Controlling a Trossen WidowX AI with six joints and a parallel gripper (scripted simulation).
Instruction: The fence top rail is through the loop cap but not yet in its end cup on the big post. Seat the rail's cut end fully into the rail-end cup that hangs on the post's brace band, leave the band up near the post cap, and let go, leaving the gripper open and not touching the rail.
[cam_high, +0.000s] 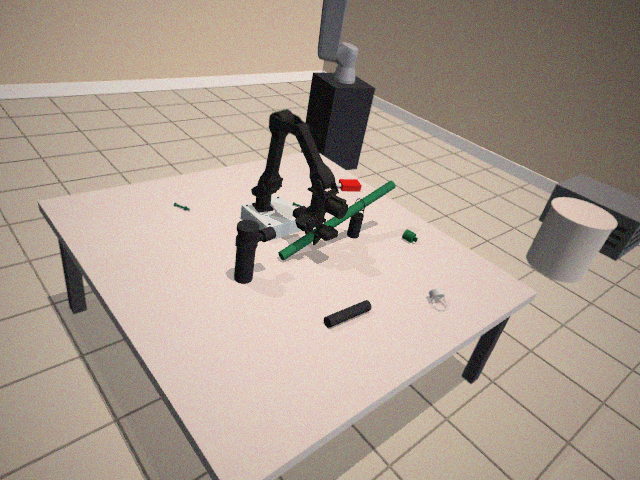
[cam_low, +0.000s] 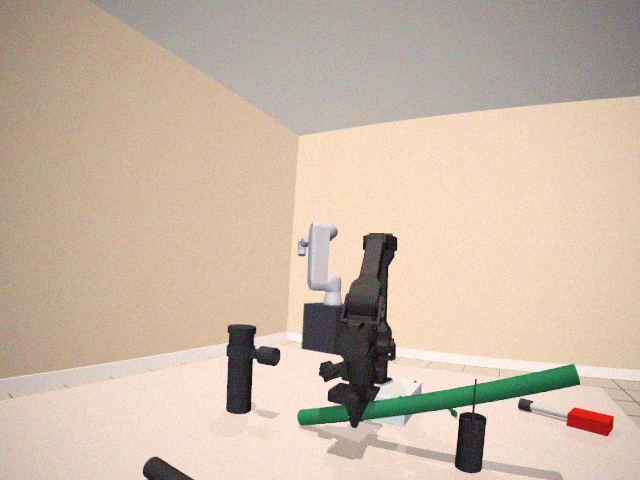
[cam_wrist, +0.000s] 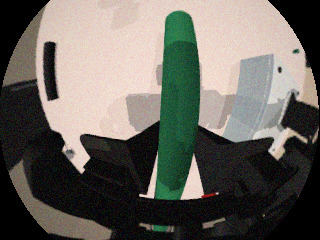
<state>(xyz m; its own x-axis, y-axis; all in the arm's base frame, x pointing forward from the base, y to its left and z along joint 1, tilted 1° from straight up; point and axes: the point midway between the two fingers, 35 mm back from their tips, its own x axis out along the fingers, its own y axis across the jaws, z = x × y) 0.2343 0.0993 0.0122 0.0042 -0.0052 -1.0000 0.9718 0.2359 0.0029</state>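
Observation:
The green rail (cam_high: 374, 194) (cam_low: 439, 398) (cam_wrist: 180, 75) slopes down toward the big post, its far part through the thin loop (cam_low: 475, 384) above the short post (cam_high: 354, 226) (cam_low: 469, 443). Its low end is outside the cup, below and to one side of it. The black rail-end cup (cam_high: 267, 234) (cam_low: 268, 355) sticks out from the brace band (cam_low: 232, 352), high on the big post (cam_high: 245, 258) (cam_low: 239, 382) just under its post cap (cam_low: 241, 328). My gripper (cam_high: 321, 236) (cam_low: 355, 421) (cam_wrist: 174, 124) is shut on the rail, a short way back from the low end.
A black cylinder (cam_high: 347, 314) (cam_low: 165, 469) (cam_wrist: 50, 70) lies nearer the top camera. A green cap (cam_high: 409, 236) and a silver fitting (cam_high: 436, 295) lie to the right of the short post in the top view. A red-handled tool (cam_high: 349, 184) (cam_low: 589, 421) lies behind the rail. A pale box (cam_wrist: 252, 85) stands beside the arm.

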